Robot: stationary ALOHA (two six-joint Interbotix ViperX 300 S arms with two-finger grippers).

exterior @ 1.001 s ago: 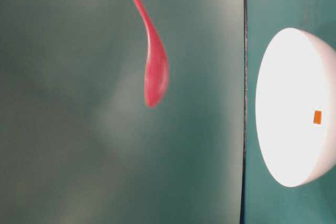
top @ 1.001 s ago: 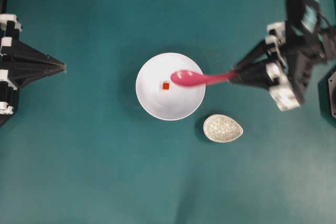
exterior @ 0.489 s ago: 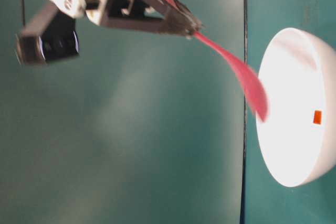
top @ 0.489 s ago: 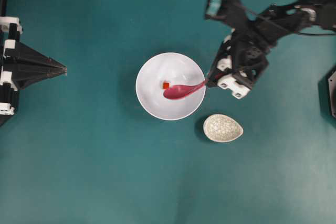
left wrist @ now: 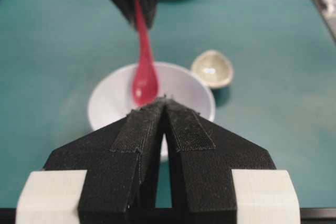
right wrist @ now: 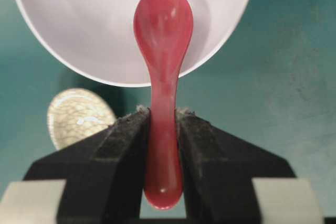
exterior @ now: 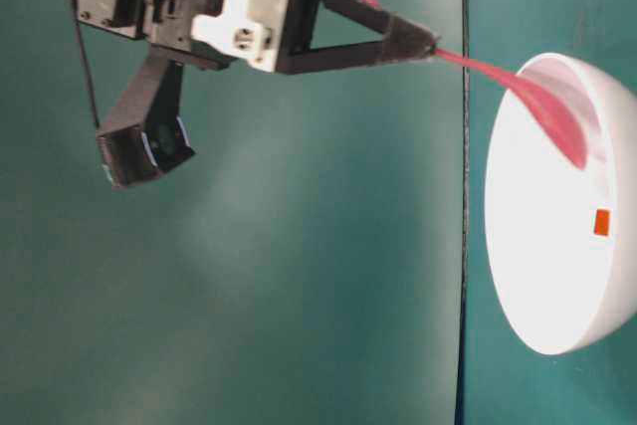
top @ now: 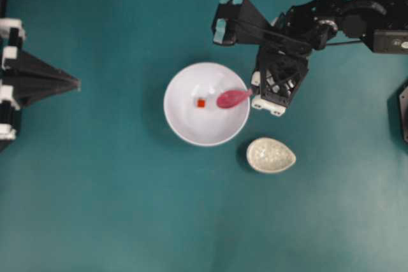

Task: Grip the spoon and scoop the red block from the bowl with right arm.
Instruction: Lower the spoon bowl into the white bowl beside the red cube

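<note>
The right hand [right wrist: 163,116] pinches the spoon [right wrist: 163,51] by its handle, over the bowl [right wrist: 79,35].

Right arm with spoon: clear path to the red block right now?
Probably yes. The spoon, clamped in the right gripper, already dips over the bowl rim, and the red block lies alone on bare bowl floor just past its tip. Nothing sits between them.

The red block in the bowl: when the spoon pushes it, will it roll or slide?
The red block is a flat-faced cube, so it probably slides. It looks tiny and likely light. The bowl looks smooth and curved, so it may skid away from the spoon.
</note>
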